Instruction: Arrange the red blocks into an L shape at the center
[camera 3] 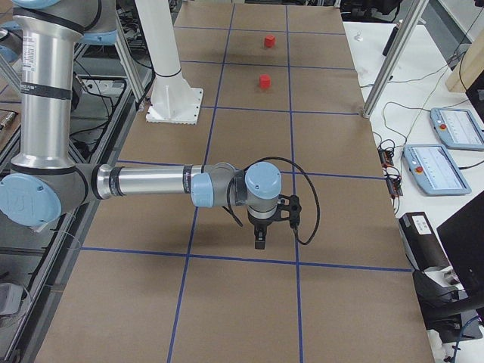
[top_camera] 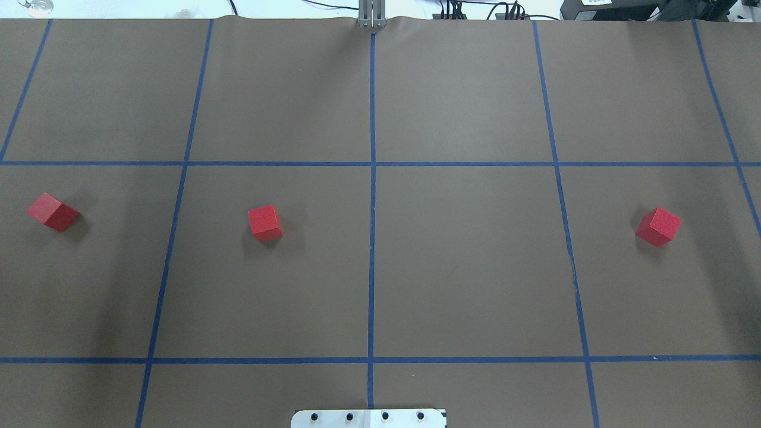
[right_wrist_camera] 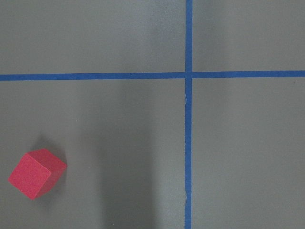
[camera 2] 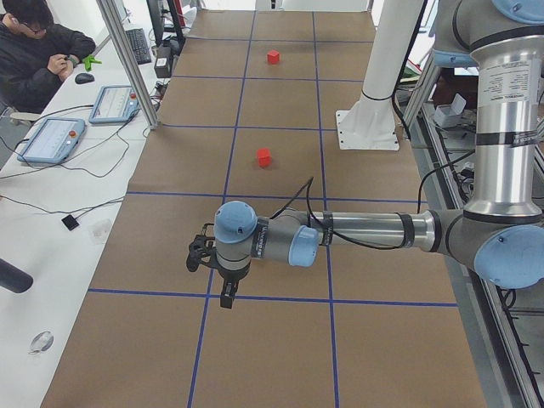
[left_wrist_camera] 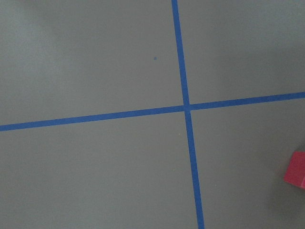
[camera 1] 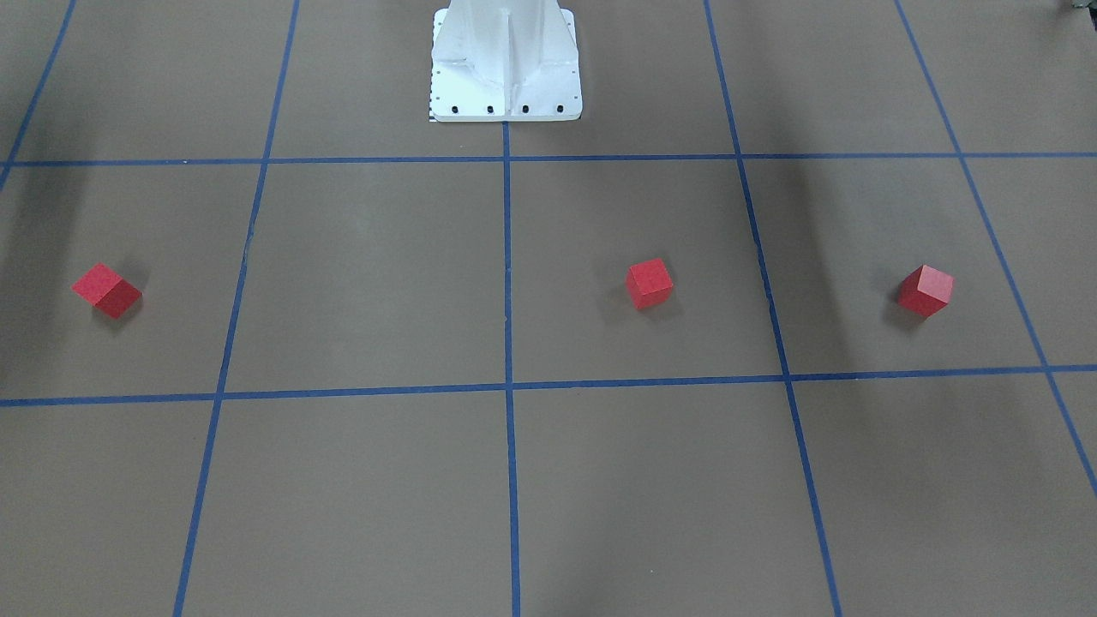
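Three red blocks lie apart on the brown gridded surface: one [top_camera: 52,211] at the far left, one [top_camera: 265,223] left of the middle line, one [top_camera: 658,226] at the far right. The front view shows them mirrored [camera 1: 926,290] [camera 1: 649,284] [camera 1: 106,290]. The center crossing [top_camera: 373,163] is bare. My left gripper [camera 2: 225,297] hangs over the surface in the exterior left view only, and I cannot tell its state. My right gripper [camera 3: 259,242] shows only in the exterior right view, state unclear. Each wrist view holds a red block [left_wrist_camera: 296,170] [right_wrist_camera: 35,172] beside a tape crossing.
The white robot pedestal [camera 1: 506,68] stands at the surface's robot-side edge. A seated person [camera 2: 42,51] and tablets [camera 2: 51,140] are at a side table beyond the far edge. Aluminium posts [camera 2: 127,59] rise along that edge. More tablets [camera 3: 454,125] lie there.
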